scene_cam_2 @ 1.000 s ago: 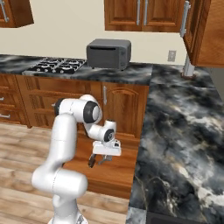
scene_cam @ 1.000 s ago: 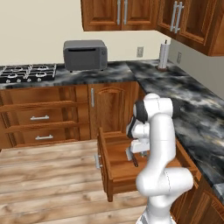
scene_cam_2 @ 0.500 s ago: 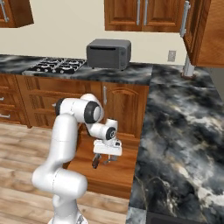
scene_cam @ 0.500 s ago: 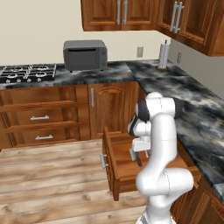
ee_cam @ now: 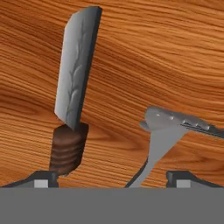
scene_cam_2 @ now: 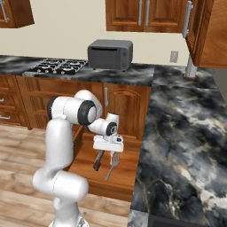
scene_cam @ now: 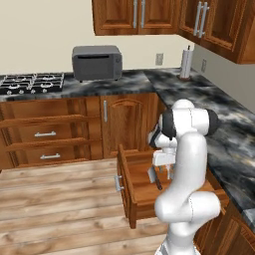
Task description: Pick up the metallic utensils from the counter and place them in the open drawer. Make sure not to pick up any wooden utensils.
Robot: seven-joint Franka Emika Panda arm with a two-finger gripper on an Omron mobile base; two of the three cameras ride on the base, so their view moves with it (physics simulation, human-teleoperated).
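Note:
My gripper (ee_cam: 113, 180) hangs open just above the floor of the open reddish-brown drawer (scene_cam_2: 126, 173), nothing between its fingers. Below it lies a small cleaver (ee_cam: 74, 87) with a silver blade and dark reddish handle, beside the left fingertip. A silver fork (ee_cam: 164, 127) lies free to the right of the cleaver, its handle running back between the fingers. From the right base, the gripper (scene_cam_2: 107, 153) is over the cleaver (scene_cam_2: 98, 160) and fork (scene_cam_2: 112, 166). From the left base, the gripper (scene_cam: 159, 173) reaches into the drawer (scene_cam: 125, 191). The counter is in view; no wooden utensils are in view.
An L-shaped marbled worktop (scene_cam_2: 186, 133) runs right of the drawer. On it stand a grey toaster oven (scene_cam: 97, 62), a stove (scene_cam: 32, 82) and a paper towel roll (scene_cam: 186, 62). Closed drawer fronts (scene_cam: 45, 134) sit left. Wooden floor (scene_cam: 60, 209) lies in front.
The gripper went from shut to wide open over the drawer, and the fork has left its grip. The arm has stayed above the drawer.

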